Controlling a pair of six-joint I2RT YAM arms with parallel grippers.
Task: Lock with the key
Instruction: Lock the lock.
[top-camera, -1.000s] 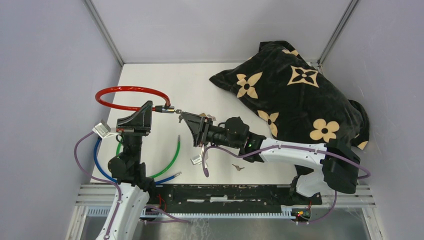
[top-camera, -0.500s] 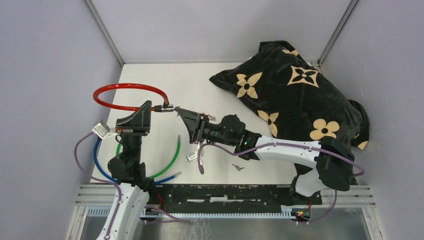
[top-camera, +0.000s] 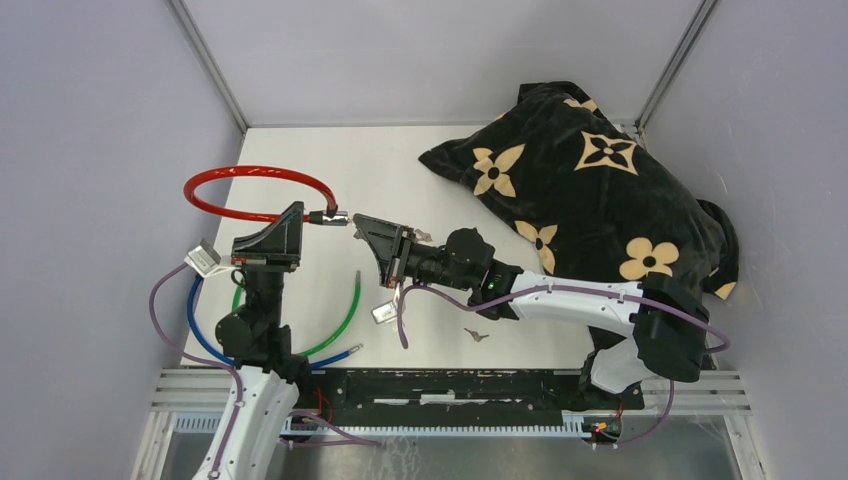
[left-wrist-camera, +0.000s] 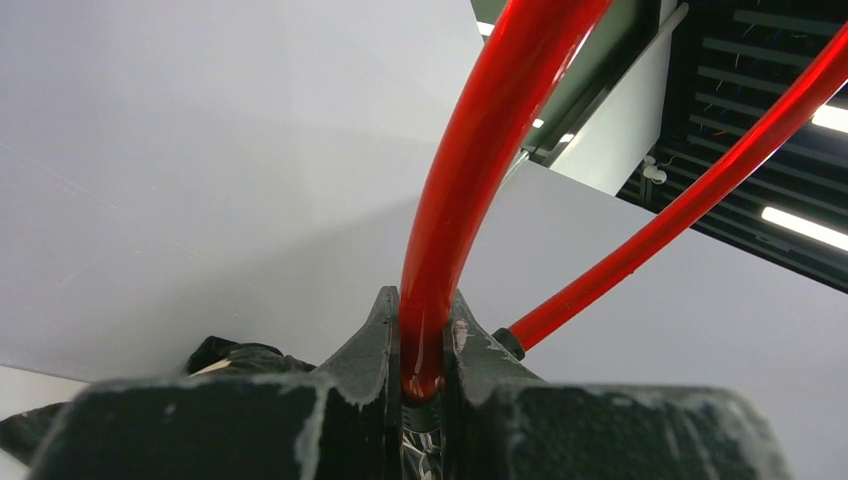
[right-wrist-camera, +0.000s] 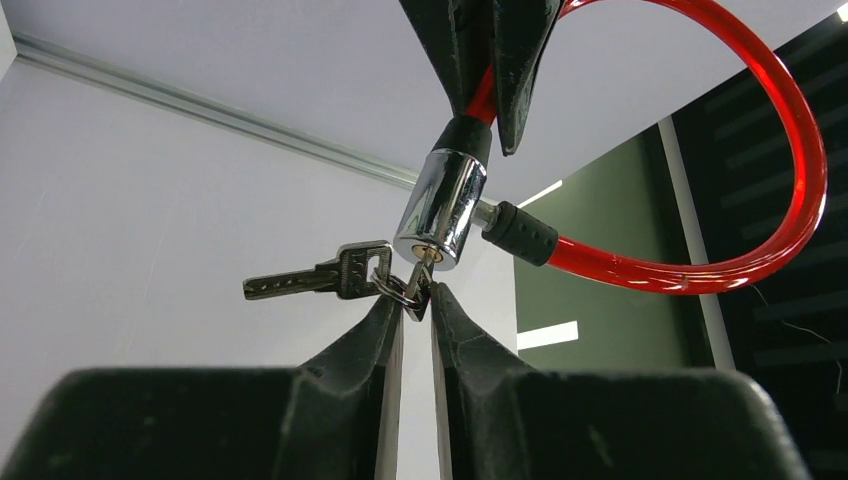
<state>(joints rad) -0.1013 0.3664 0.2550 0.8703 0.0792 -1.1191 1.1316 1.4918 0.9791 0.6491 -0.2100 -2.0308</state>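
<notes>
Now the right gripper (right-wrist-camera: 418, 300) has drawn its jaws in from a wide stance and edged nearer the lock barrel (right-wrist-camera: 442, 208); its tips seem to pinch the head of the key (right-wrist-camera: 421, 283) seated in the barrel's end, though the contact is hard to make out; so the turn looks ready to begin; a spare key (right-wrist-camera: 300, 282) dangles from the same ring (right-wrist-camera: 392, 285); the left gripper (left-wrist-camera: 422, 345) is clamped on the red cable (left-wrist-camera: 470, 150), holding the barrel just ahead of the right gripper.
</notes>
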